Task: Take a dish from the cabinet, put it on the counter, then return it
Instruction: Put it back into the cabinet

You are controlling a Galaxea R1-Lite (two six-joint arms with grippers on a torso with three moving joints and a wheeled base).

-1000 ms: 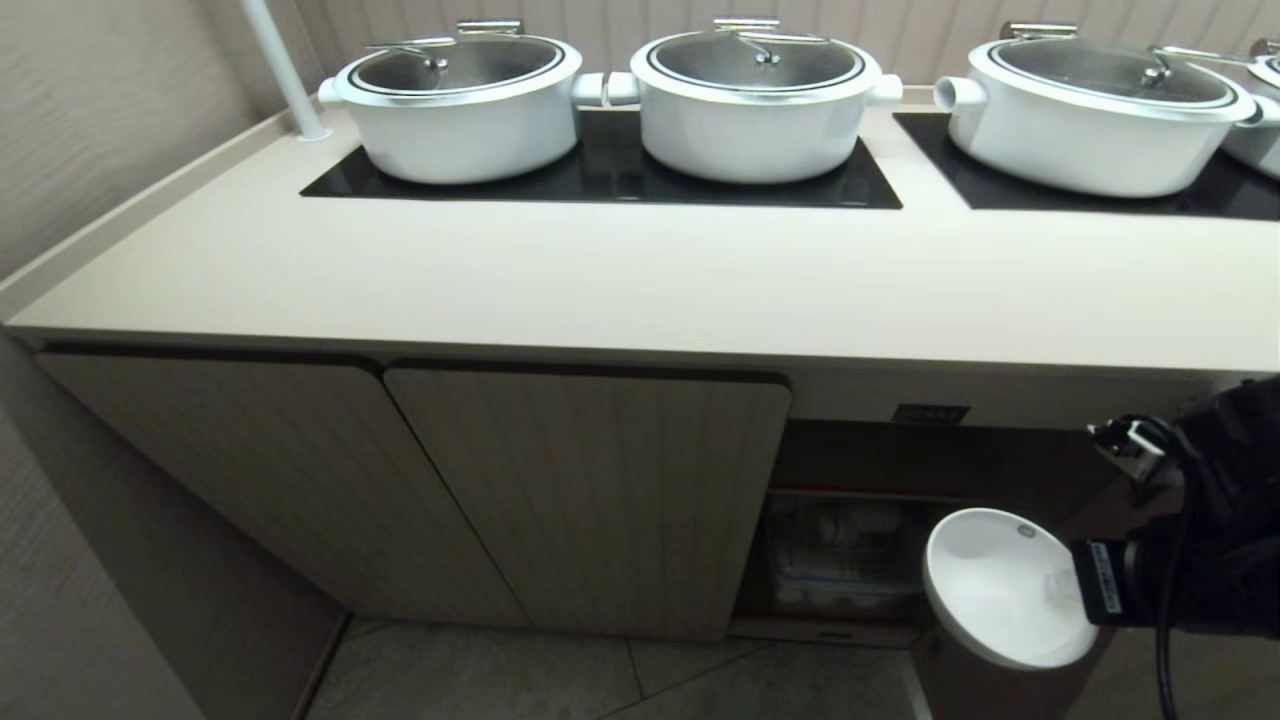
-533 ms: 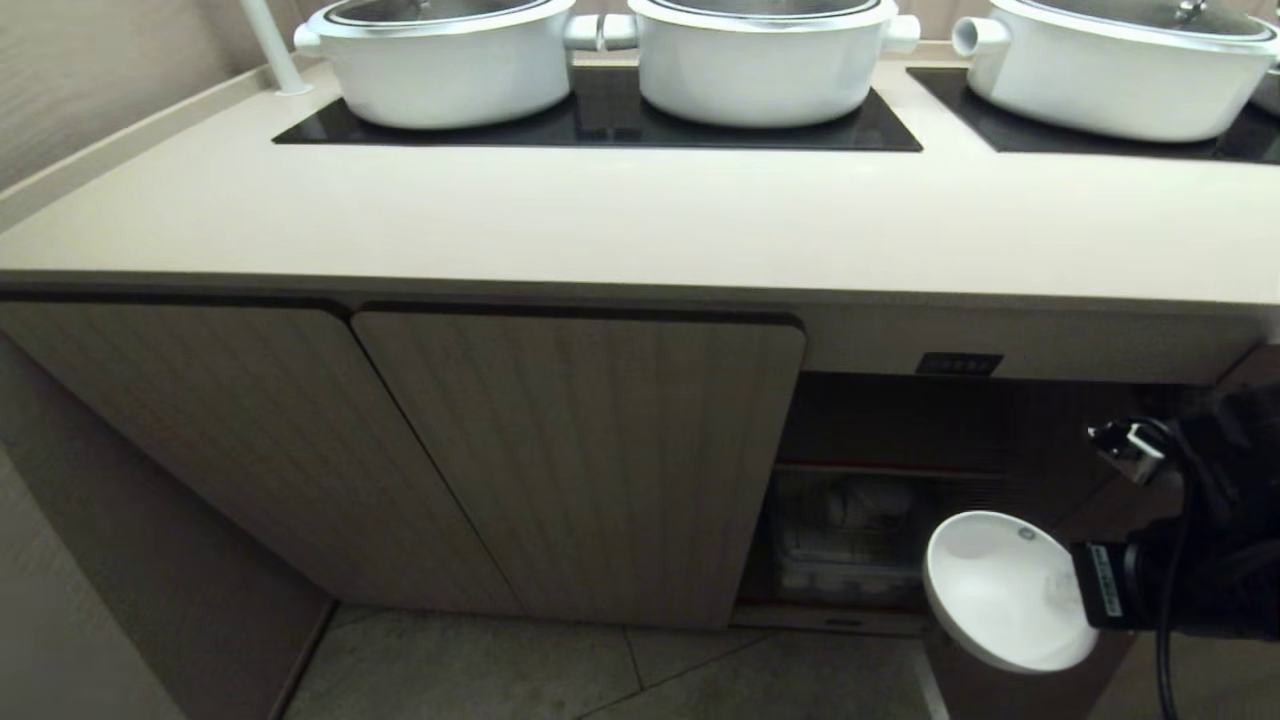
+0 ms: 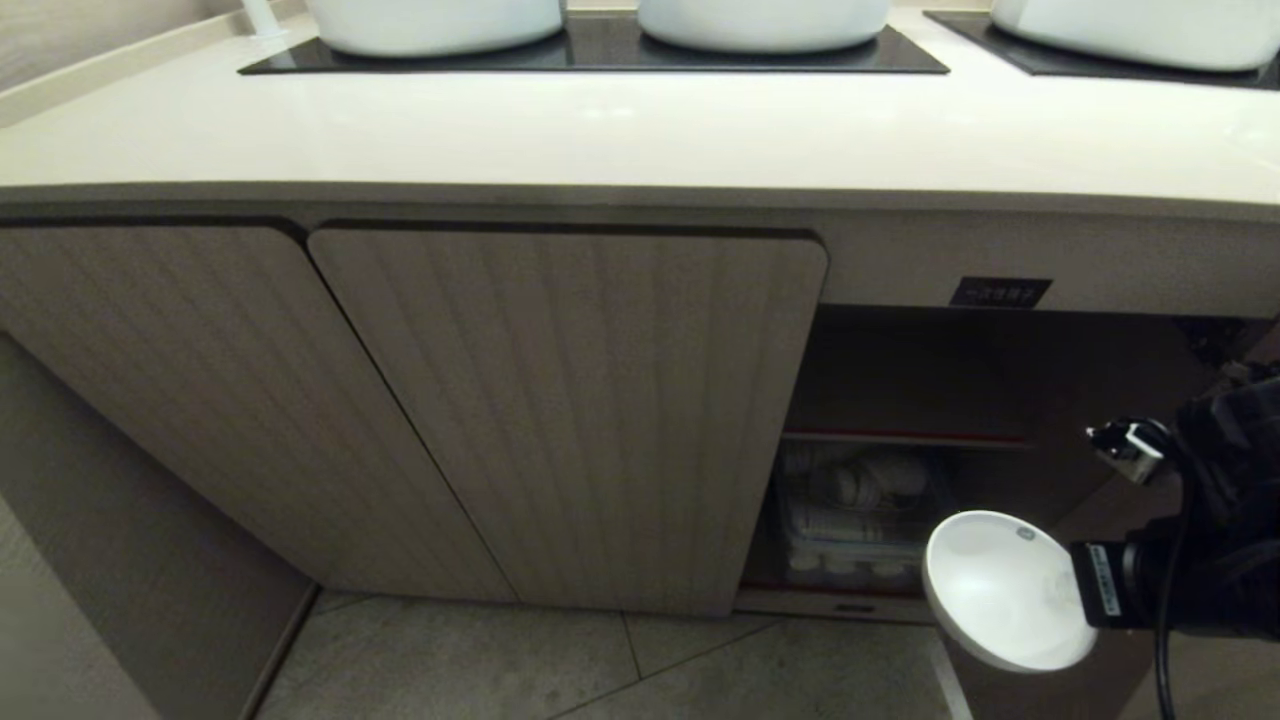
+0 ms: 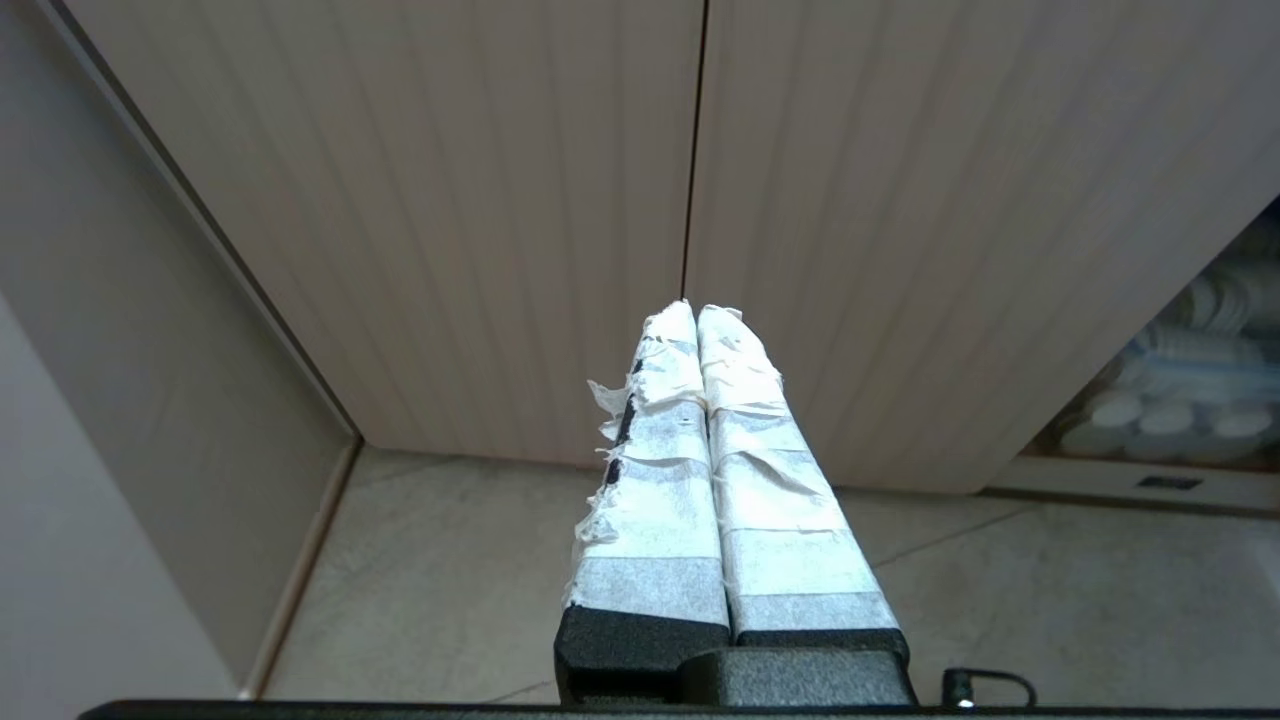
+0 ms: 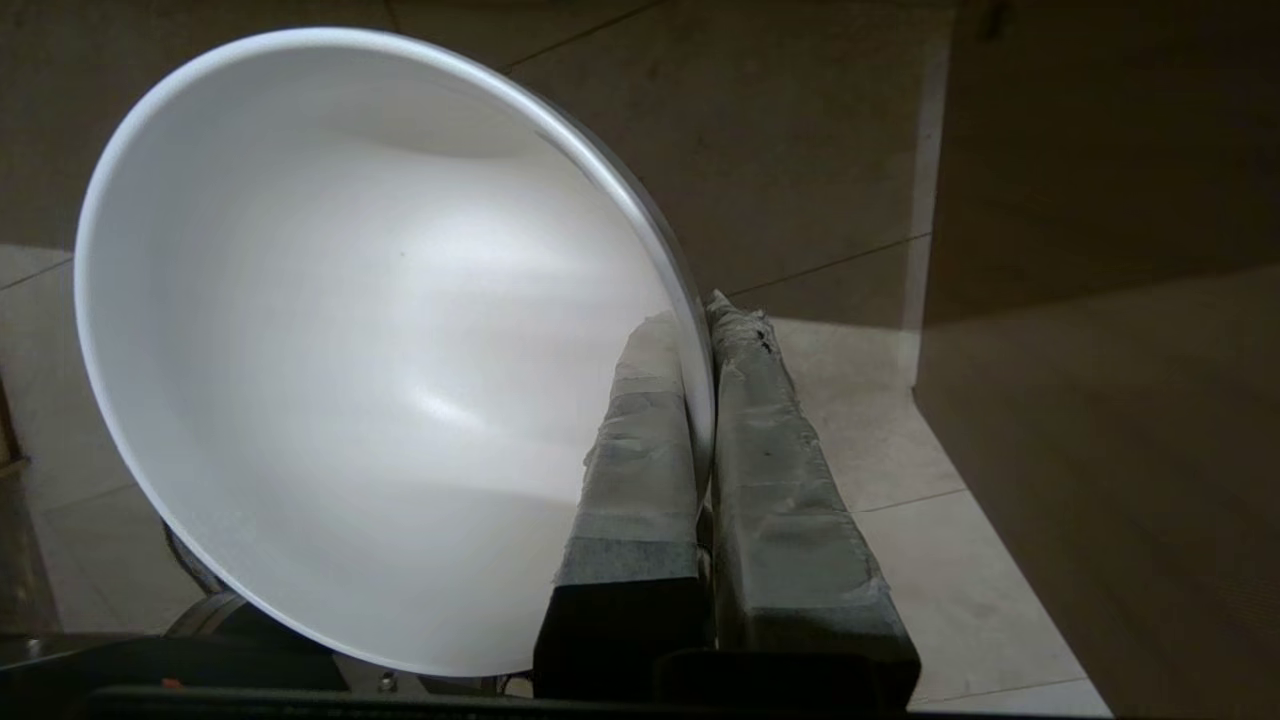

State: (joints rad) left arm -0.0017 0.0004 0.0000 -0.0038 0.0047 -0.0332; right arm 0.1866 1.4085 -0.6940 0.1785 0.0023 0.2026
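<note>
The dish (image 3: 1000, 590), a plain white round bowl, hangs tilted on edge in front of the cabinet's (image 3: 560, 400) open right compartment, low above the floor. My right gripper (image 3: 1062, 590) is shut on the dish's rim; the right wrist view shows the rim (image 5: 690, 330) pinched between the taped fingers (image 5: 640, 440) of that gripper (image 5: 700, 320). The beige counter (image 3: 600, 130) runs across the top of the head view. My left gripper (image 4: 697, 312) is shut on nothing and points at the closed ribbed doors (image 4: 500, 200). It does not show in the head view.
White pots (image 3: 430, 20) stand on a black hob panel (image 3: 600, 55) at the counter's back. Under the red-edged shelf (image 3: 900, 437) lie stored white dishes (image 3: 860, 500). A black label (image 3: 998, 292) sits above the opening. The open door (image 5: 1100, 300) is to the dish's right; tiled floor (image 3: 600, 670) below.
The whole head view has sunk: the counter and pots slid up the picture and more of the cabinet's inside shows. The dish and right gripper keep their place in view.
</note>
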